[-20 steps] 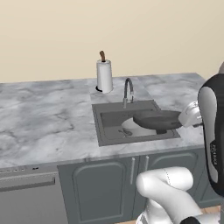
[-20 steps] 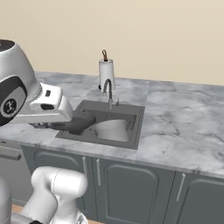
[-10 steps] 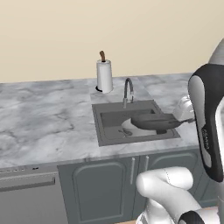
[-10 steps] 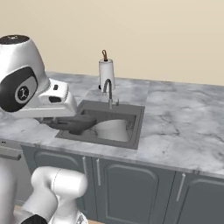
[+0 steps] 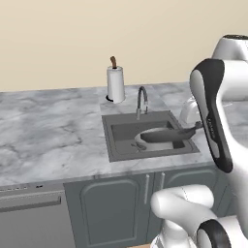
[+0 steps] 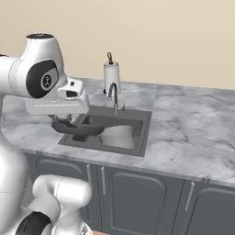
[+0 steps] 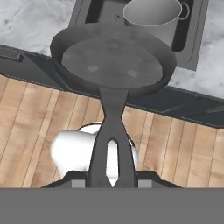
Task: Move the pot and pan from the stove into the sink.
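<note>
Pincer was clamped on the handle of the pan, its two tips pressed to either side of the straight dark stem. The pan hung tilted over the front part of the sink, toward the front edge of the counter, above the basin rather than resting in it, as far as I could tell. Seen along the hand, its round dark bowl half covered the pot. The pot stood upright inside the sink, one small loop handle showing on its side. From the right of the base, the pale pot sat in the basin beside the dark pan. A curved faucet rose at the sink's back rim, and a paper towel roll stood behind it near the counter's back edge.
</note>
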Controlling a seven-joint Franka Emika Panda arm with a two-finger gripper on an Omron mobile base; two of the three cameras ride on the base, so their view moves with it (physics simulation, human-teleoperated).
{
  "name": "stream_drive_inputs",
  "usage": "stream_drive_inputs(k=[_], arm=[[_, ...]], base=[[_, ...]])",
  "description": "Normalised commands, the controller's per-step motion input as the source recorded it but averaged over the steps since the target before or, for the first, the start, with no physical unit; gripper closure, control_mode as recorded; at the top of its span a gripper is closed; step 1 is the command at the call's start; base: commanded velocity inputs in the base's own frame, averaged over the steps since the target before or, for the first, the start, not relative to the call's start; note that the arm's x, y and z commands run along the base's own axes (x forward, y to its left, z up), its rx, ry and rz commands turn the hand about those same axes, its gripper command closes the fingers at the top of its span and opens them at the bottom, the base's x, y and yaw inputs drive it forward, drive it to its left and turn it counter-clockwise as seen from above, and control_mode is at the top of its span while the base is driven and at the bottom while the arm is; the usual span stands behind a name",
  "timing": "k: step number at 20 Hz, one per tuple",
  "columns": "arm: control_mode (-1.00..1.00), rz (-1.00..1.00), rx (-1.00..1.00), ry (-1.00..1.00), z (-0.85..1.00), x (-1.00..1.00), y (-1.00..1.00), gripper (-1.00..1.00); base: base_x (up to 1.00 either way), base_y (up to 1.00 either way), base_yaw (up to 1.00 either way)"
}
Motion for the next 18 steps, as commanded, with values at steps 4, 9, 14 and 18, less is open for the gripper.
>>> stream_drive_inputs(k=[4, 9, 14, 18], arm=[[-1.00, 0.00, 0.00, 0.04, -0.12, 0.60, -0.09, 1.00], [-1.00, 0.00, 0.00, 0.04, -0.17, 0.59, -0.10, 1.00], [-1.00, 0.00, 0.00, 0.04, -0.23, 0.56, -0.09, 1.00], [-1.00, 0.00, 0.00, 0.03, -0.25, 0.58, -0.08, 1.00]], base=[[0.00, 0.00, 0.00], [0.00, 0.00, 0.00], [0.00, 0.00, 0.00], [0.00, 0.00, 0.00]])
